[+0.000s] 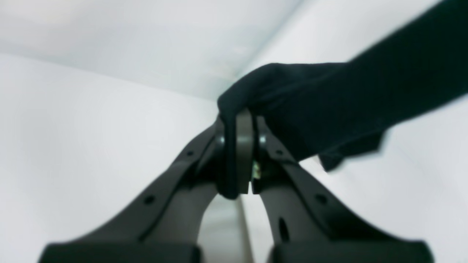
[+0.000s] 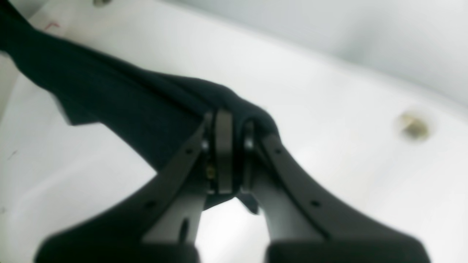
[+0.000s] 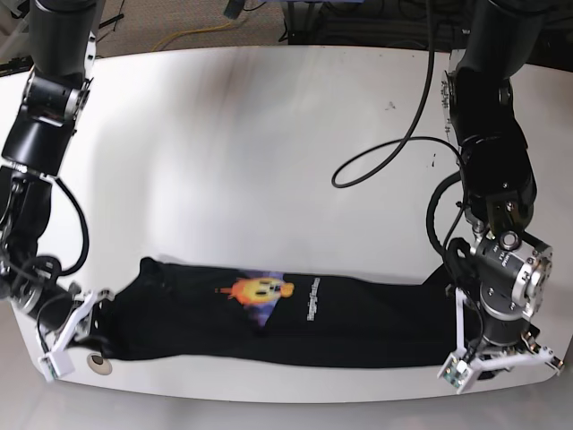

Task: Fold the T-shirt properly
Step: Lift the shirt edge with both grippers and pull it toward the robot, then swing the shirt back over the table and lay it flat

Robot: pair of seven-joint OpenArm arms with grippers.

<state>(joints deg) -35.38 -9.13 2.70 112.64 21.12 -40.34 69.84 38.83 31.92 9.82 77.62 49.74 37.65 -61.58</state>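
Note:
The black T-shirt [image 3: 358, 322] is held up, stretched in a long band above the table's front part, with the orange-yellow figure and purple-blue patch [image 3: 260, 291] facing up. My left gripper [image 3: 461, 340], on the right of the base view, is shut on the shirt's right end. The left wrist view shows the pads [image 1: 244, 146] closed on a bunched fold of cloth [image 1: 329, 109]. My right gripper [image 3: 98, 312], on the left of the base view, is shut on the shirt's left end. The right wrist view shows it [image 2: 234, 128] pinching cloth [image 2: 128, 102].
The white table [image 3: 269, 161] stretches behind the shirt. Its front edge runs below the shirt. A small round hole [image 3: 96, 362] sits by the right gripper; one such hole also shows in the right wrist view [image 2: 413, 128]. A black cable [image 3: 385, 152] loops off the left arm.

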